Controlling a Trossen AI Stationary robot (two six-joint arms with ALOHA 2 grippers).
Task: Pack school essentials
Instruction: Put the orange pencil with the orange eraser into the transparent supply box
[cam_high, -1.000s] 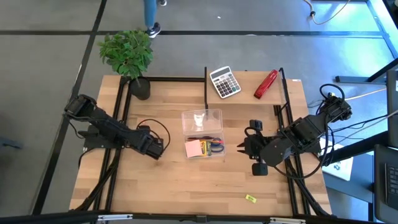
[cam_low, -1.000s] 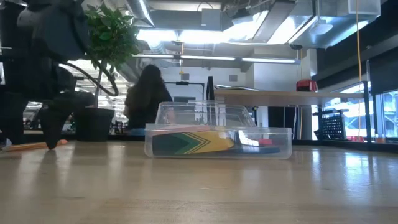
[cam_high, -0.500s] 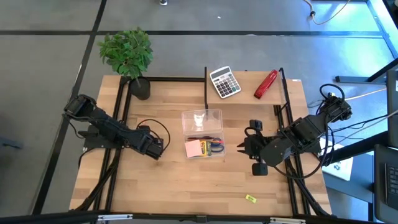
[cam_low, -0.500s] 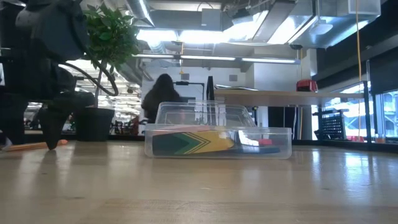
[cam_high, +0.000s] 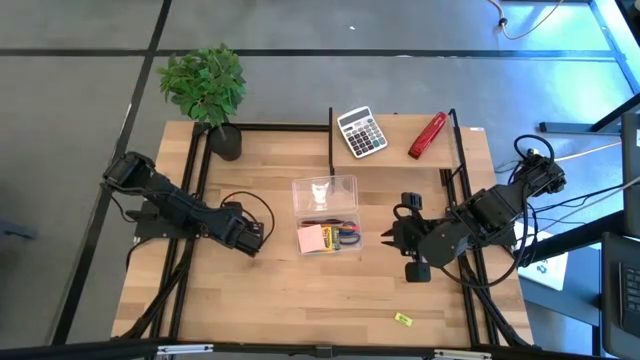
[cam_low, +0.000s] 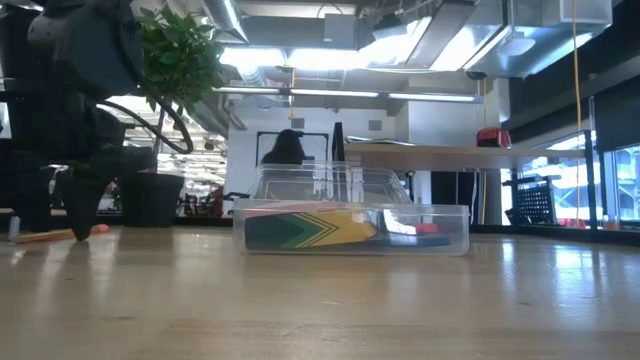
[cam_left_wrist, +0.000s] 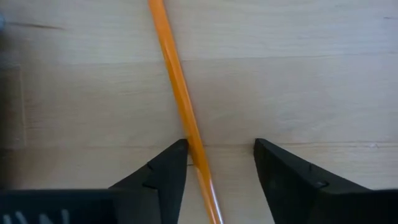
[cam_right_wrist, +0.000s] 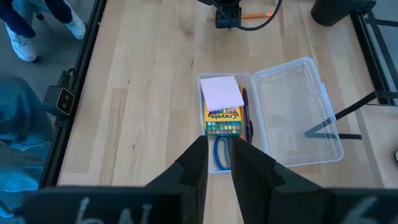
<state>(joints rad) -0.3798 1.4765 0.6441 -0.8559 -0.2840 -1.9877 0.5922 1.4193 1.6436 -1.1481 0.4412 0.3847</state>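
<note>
Left gripper (cam_high: 252, 240) is down at the tabletop (cam_high: 290, 300), left of the clear plastic box (cam_high: 326, 215). From its wrist camera, an orange pencil (cam_left_wrist: 181, 112) lies on the wood between the two dark fingers (cam_left_wrist: 163, 173); it touches the inner edge of one finger, while a clear gap stands to the other. Jaws part-way in, not clamped on it. The pencil's far end runs out of that picture and its near end is lost under the gripper body. From overhead the gripper covers the pencil entirely.

In the low view, only an orange stub shows beside the dark fingertips at far left.

Right gripper (cam_high: 392, 238) hangs over the table right of the box, nothing between its fingers, which stand narrow with a slim gap.

Box contents, seen from the right wrist: pink note pad (cam_right_wrist: 221, 93) lies on top of the crayon box (cam_right_wrist: 223, 119); the blue scissors' handle (cam_right_wrist: 222, 152) shows at one end, blades hidden under the crayons. A dark pen (cam_right_wrist: 244, 115) runs along the side, mostly in plain view. Lid (cam_right_wrist: 293, 112) lies open flat beside the tray.

Small yellow piece (cam_high: 403, 319) sits alone near the front edge, right side; too small to identify.

Person in the room beyond, partly hidden behind the box in the low view.
</note>
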